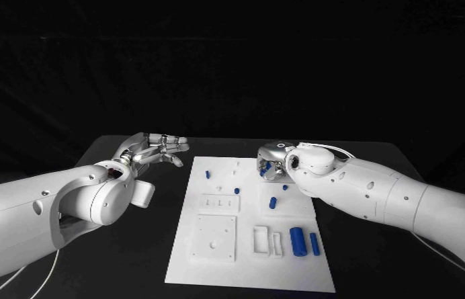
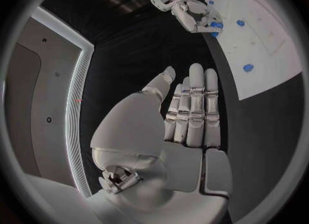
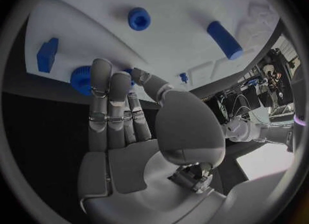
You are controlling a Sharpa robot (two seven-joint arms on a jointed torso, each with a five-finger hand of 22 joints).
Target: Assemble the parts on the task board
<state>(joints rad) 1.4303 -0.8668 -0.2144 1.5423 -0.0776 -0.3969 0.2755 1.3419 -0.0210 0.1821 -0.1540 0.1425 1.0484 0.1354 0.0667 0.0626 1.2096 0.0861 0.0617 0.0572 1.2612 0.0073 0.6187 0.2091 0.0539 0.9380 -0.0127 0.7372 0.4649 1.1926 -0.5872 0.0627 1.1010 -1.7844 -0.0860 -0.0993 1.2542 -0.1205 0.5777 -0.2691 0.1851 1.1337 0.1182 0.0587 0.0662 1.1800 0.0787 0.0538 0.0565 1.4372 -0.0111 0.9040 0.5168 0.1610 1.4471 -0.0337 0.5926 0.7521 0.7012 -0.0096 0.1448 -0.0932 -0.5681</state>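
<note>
Your left hand point(image 1: 153, 149) hovered beside the task board point(image 1: 252, 272), fingers straight, together, holding nothing. Your right hand point(image 1: 274, 162) reached over it, fingers curled. Seven blue parts point(image 1: 298, 240) showed.

One white task board point(image 1: 218, 265) on the black table point(image 1: 407, 259), carrying seven blue parts countable from the head view: a peg point(image 1: 207, 175), a small peg point(image 1: 236, 191), a short piece point(image 1: 285, 187), a tilted cylinder point(image 1: 273, 203), a thick cylinder point(image 1: 298, 240), a slim cylinder point(image 1: 314, 243), one part-hidden piece point(image 1: 267, 169).
</note>
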